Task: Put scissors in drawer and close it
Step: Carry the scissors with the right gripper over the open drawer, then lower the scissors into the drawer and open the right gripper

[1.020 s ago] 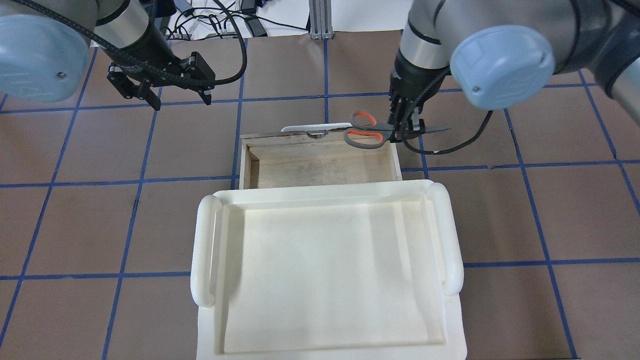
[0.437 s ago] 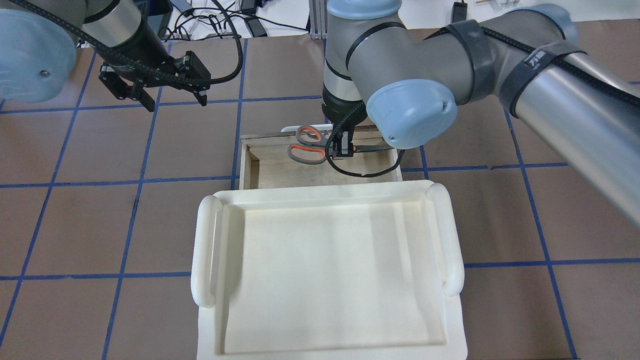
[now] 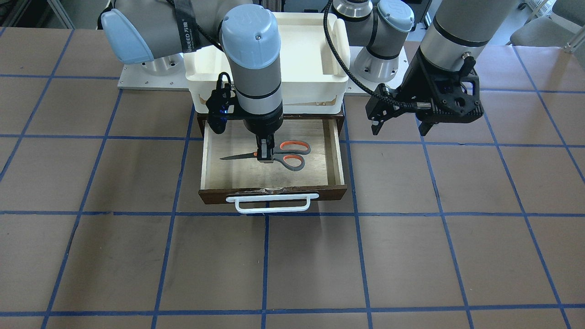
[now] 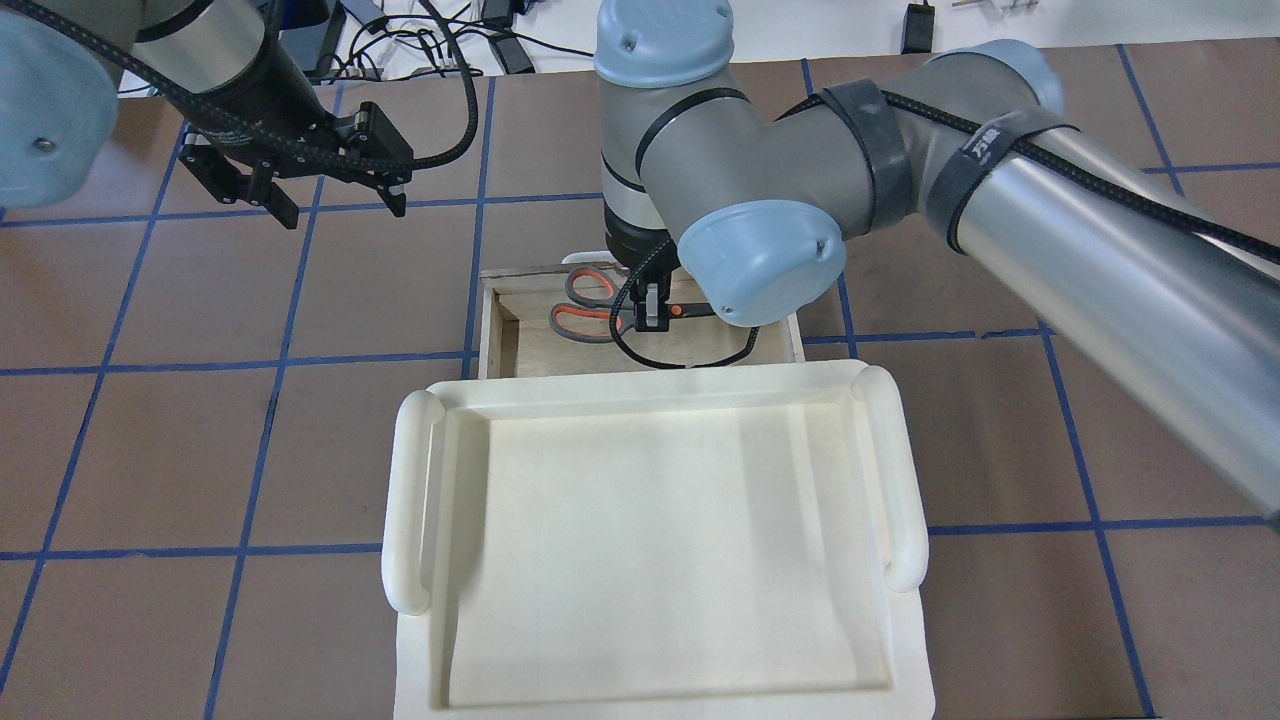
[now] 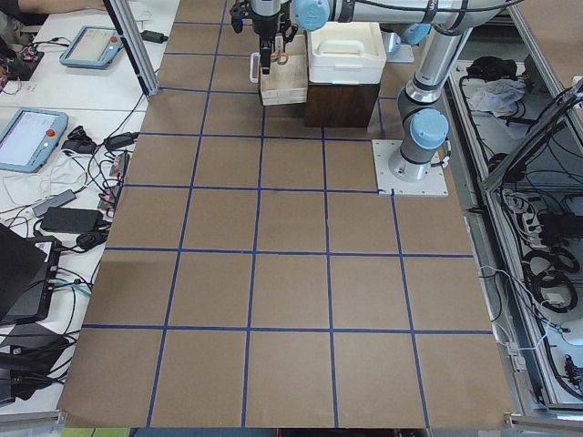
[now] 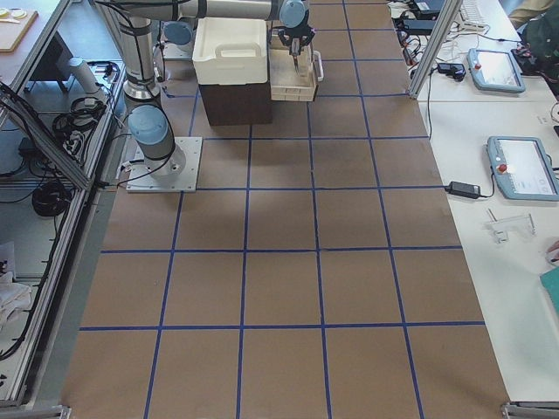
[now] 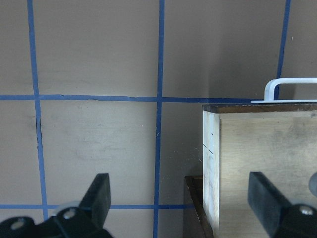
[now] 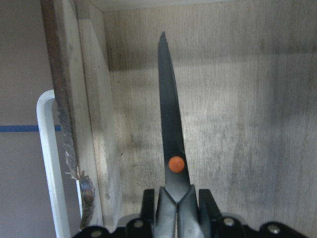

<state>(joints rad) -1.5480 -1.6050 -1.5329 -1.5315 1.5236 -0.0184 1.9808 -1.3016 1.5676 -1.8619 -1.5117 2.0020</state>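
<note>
The scissors (image 3: 288, 154), with grey-and-orange handles and dark blades, are held level inside the open drawer (image 3: 340, 157), over its pale plywood floor. My right gripper (image 3: 265, 155) is shut on the scissors near the pivot; this also shows in the overhead view (image 4: 650, 318). In the right wrist view the blade (image 8: 171, 124) points across the drawer floor (image 8: 247, 124), with the white bar handle (image 8: 47, 163) at the left. My left gripper (image 4: 340, 214) is open and empty, hovering over the table beside the drawer; the front view (image 3: 399, 131) shows it too.
A white tray (image 4: 410, 500) sits on top of the dark brown cabinet (image 5: 342, 100) that holds the drawer. The drawer's white handle (image 3: 272, 203) faces away from the robot. In the left wrist view, the drawer's side wall (image 7: 210, 163) is right of the middle.
My right arm has carried the scissors from above the drawer's front right corner leftward and down into the drawer. My left gripper has drifted slightly left and stays open.
</note>
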